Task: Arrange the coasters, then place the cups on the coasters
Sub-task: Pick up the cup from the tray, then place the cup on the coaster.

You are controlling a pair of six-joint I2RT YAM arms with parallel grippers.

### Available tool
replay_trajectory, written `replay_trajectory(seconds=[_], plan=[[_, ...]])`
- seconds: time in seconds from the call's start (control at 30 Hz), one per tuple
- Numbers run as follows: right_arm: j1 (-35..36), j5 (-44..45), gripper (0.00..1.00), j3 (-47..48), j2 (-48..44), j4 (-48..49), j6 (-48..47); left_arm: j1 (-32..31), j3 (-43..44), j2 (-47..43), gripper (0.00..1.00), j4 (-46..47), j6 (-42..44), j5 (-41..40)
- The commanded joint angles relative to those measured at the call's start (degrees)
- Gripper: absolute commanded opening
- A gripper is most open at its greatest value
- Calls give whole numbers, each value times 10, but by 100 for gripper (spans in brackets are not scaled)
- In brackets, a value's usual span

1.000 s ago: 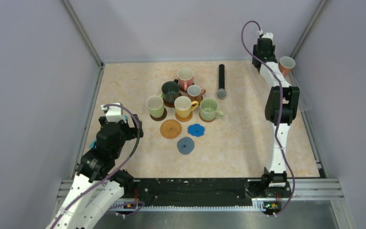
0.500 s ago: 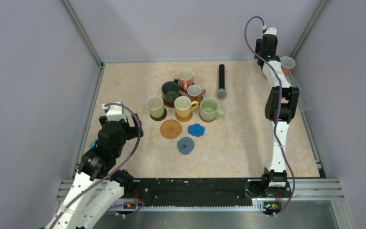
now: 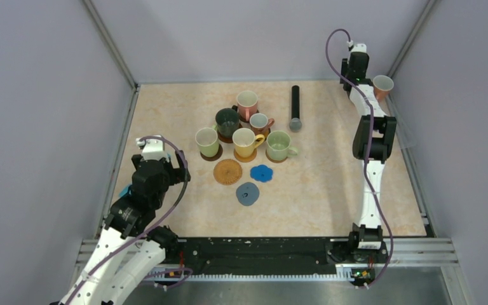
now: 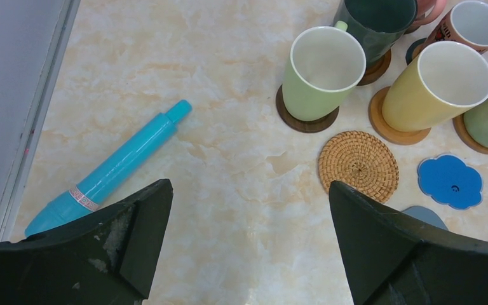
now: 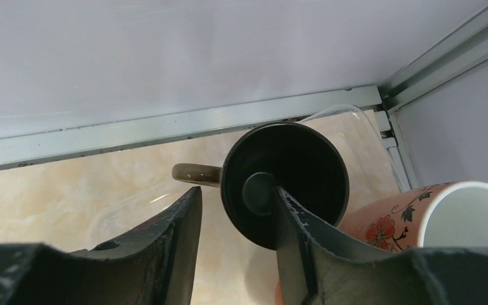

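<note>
My right gripper [image 5: 236, 190] is at the far right corner, open, straddling the near wall of a dark brown cup [image 5: 292, 171]. One finger is inside the cup and the other is outside by the handle, with a gap showing. An orange flowered cup [image 5: 432, 216] lies beside it. Several cups stand on coasters mid-table: pale green [image 3: 207, 142], yellow [image 3: 244, 142], dark green [image 3: 227, 122], pink [image 3: 247, 103]. Three coasters lie bare: woven tan [image 3: 227, 171], blue flower [image 3: 262, 173], grey-blue [image 3: 247, 193]. My left gripper [image 4: 249, 184] hovers open over bare table at the near left.
A long black cylinder with a grey tip [image 3: 295, 107] lies right of the cup cluster. A teal pen [image 4: 111, 166] rests near the left wall. The metal frame rail [image 5: 165, 127] and the walls close in round the right gripper.
The right arm has edged toward the back corner and its jaws have narrowed around the dark cup's wall. The left arm has barely moved.
</note>
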Motion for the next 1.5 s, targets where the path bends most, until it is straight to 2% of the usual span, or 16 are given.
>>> replay_trajectory(seconds=[0.0, 0.27, 0.4, 0.67, 0.83, 1.2, 1.37, 1.47], plan=[[-6, -14, 41, 19, 2, 5, -11, -1, 18, 15, 99, 12, 0, -8], [-6, -31, 17, 19, -12, 12, -26, -1, 19, 23, 99, 11, 3, -11], [-6, -50, 0, 18, -26, 15, -27, -1, 19, 21, 99, 12, 4, -13], [-4, -86, 0, 18, -62, 12, -15, 0, 18, 8, 99, 12, 3, -17], [5, -108, 0, 13, -103, -26, 2, -1, 18, 4, 99, 11, 2, -14], [15, -147, 0, -153, -289, -39, 116, -1, 17, -12, 99, 18, 6, 9], [27, -162, 0, -282, -383, -50, 156, -1, 14, -17, 99, 21, 7, 25], [66, -144, 0, -346, -440, -57, 142, -1, 15, -12, 99, 20, 7, 35]])
